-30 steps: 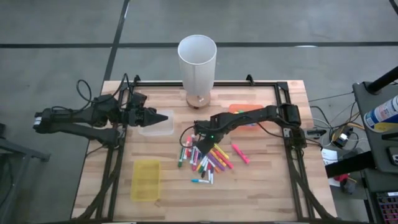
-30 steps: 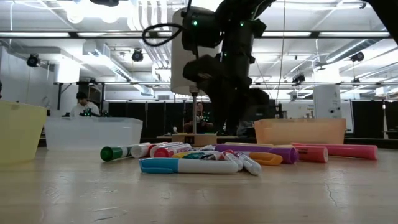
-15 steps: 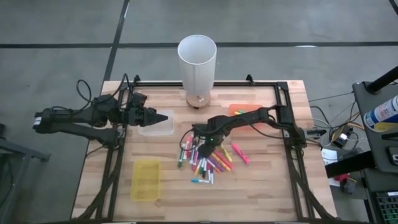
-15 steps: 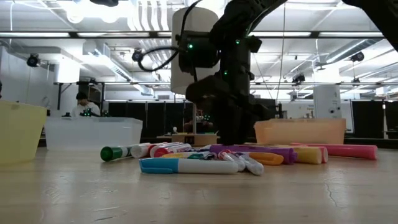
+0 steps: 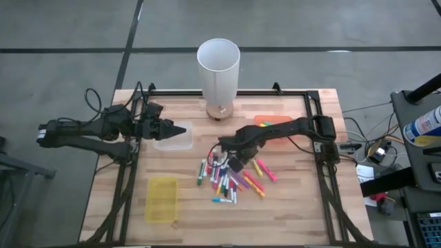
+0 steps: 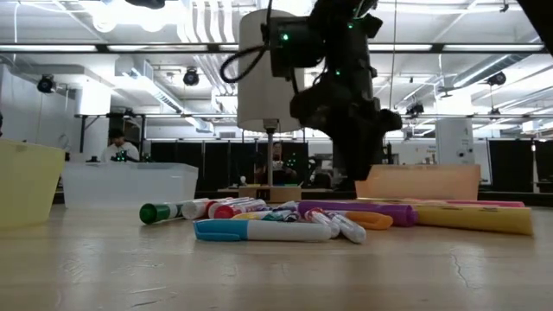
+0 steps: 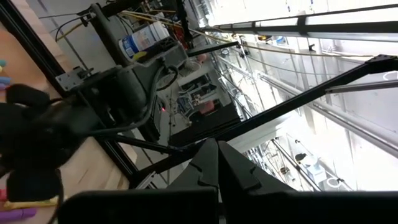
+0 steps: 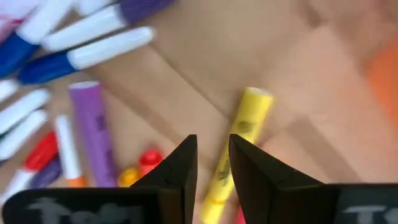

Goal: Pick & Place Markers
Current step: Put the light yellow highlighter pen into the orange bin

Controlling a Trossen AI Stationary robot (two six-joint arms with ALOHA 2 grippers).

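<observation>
The markers (image 5: 227,178) lie in a loose pile at the table's middle, flat on the wood; the low view shows them side-on (image 6: 285,220). My right gripper (image 5: 233,162) hangs pointing down over the pile's far right part, clear above the markers in the low view (image 6: 359,173). In its wrist view the fingers stand open by a narrow gap (image 8: 212,155) with nothing between them, and a yellow marker (image 8: 242,134) lies on the table below. My left gripper (image 5: 186,128) is shut and empty, held level above the clear tray (image 5: 172,139).
A tall white cylinder on a wooden foot (image 5: 218,65) stands at the table's far middle. An orange tray (image 5: 272,120) sits far right under my right arm, and a yellow tray (image 5: 162,198) near left. A black frame edges the table.
My right gripper dipped into the pile, then rose clear and shifted a little toward the table's right edge, tipping as it went. A yellow marker has slid out of the pile toward the near right and now lies in front of the pink one.
</observation>
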